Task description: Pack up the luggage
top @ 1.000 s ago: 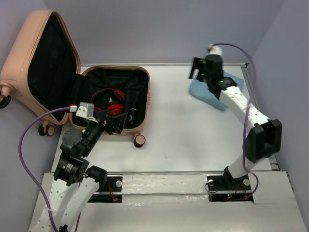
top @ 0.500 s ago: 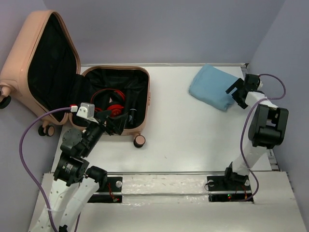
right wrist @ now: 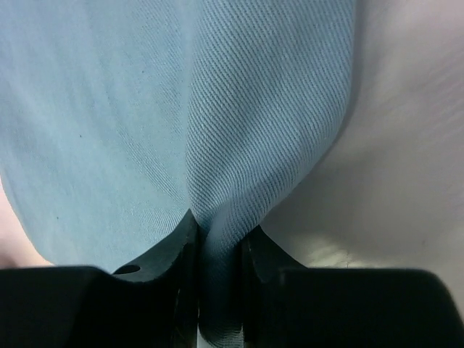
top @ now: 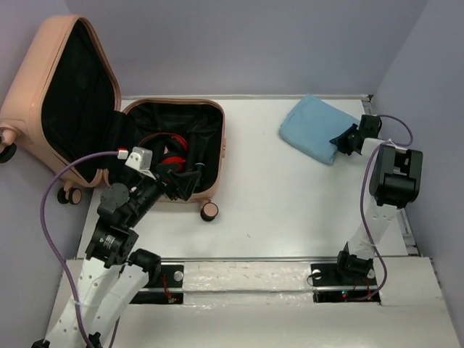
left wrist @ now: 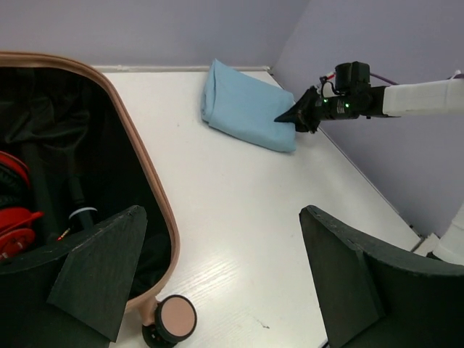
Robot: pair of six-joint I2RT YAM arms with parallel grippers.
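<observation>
Closes in since a moment ago on the corner of the blue cloth (top: 310, 129) with the right gripper (top: 342, 141), clamped tight on a fold, left gripper (left wrist: 225, 275) wide and empty by the open suitcase (top: 222, 135) far left; needs a high lift to clear its rim

From above, the left gripper (top: 181, 181) hangs over the near rim of the luggage (top: 29, 87). It covers part of the red headphones (top: 165, 154) and the dark items beside them, which are too small and dim to name. The left wrist view cuts the luggage off at its left edge, leaving only a slice of the headphones. In the right wrist view the blue cloth (right wrist: 109, 109) runs past the top and left edges. Its pinched fold hides the inner faces of the right gripper (right wrist: 217, 246) fingers.
</observation>
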